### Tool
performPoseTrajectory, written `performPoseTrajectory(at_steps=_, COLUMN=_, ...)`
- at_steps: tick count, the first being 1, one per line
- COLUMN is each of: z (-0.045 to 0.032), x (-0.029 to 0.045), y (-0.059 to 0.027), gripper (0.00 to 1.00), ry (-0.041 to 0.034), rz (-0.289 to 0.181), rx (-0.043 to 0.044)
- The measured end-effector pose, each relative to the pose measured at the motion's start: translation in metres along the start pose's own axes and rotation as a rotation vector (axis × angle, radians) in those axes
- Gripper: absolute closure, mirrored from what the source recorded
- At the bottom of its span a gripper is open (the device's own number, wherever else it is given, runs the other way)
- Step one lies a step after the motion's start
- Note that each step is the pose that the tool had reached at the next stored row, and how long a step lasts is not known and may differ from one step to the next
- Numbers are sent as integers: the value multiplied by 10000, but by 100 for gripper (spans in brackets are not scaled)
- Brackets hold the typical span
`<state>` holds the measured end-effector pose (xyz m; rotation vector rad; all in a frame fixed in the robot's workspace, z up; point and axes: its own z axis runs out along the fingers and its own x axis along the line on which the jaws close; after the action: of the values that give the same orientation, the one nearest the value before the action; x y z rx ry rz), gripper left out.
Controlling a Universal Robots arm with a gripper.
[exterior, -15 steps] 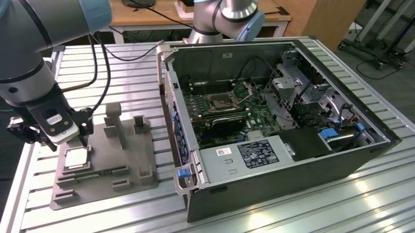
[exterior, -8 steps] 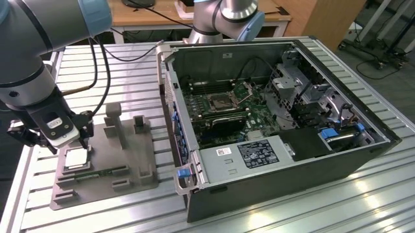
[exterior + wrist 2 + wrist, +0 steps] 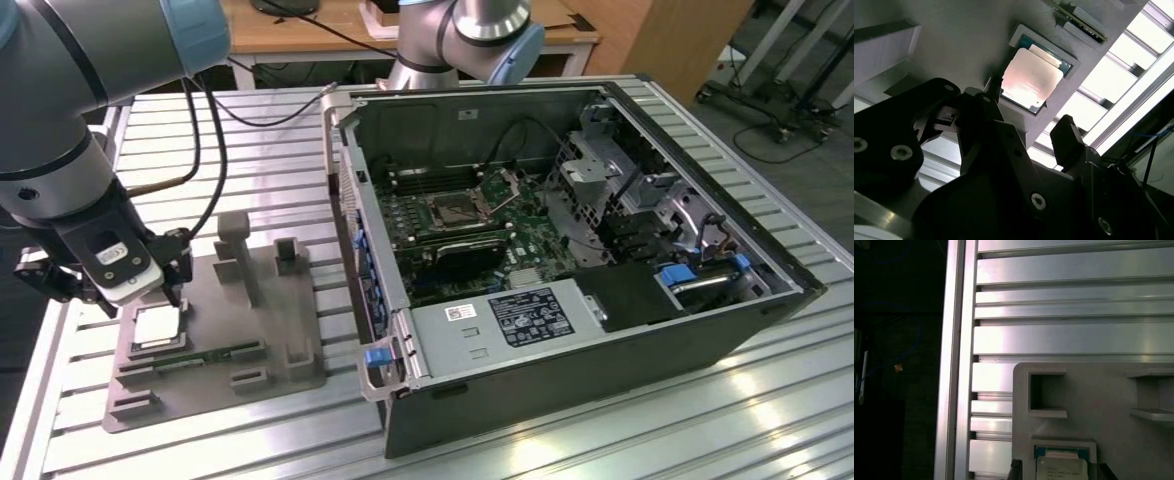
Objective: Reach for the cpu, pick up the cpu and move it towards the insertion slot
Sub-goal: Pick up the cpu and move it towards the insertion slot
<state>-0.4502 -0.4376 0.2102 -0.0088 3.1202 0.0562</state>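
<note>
While I am hovering just above the cpu (image 3: 1031,80), my gripper (image 3: 1021,112) is standing open, fingers (image 3: 1068,137) apart, gripping nothing.

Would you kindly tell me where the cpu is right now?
On the exterior view's left, the cpu lies in the grey tray, directly beneath the open claw.
</note>
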Motion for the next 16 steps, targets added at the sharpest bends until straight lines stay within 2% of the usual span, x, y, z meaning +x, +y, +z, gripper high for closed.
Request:
performPoseTrajectory(at_steps=4, z=12, x=1, y=-1, gripper=33, ry=0, rz=1, rx=5)
performPoseTrajectory(at_steps=9, z=50, x=1, y=-8, gripper=33, ry=0, rz=-3, rx=146)
performPoseTrajectory(at_steps=16, z=155, x=-1, y=-57, gripper=33, ry=-4, rz=55, rx=156)
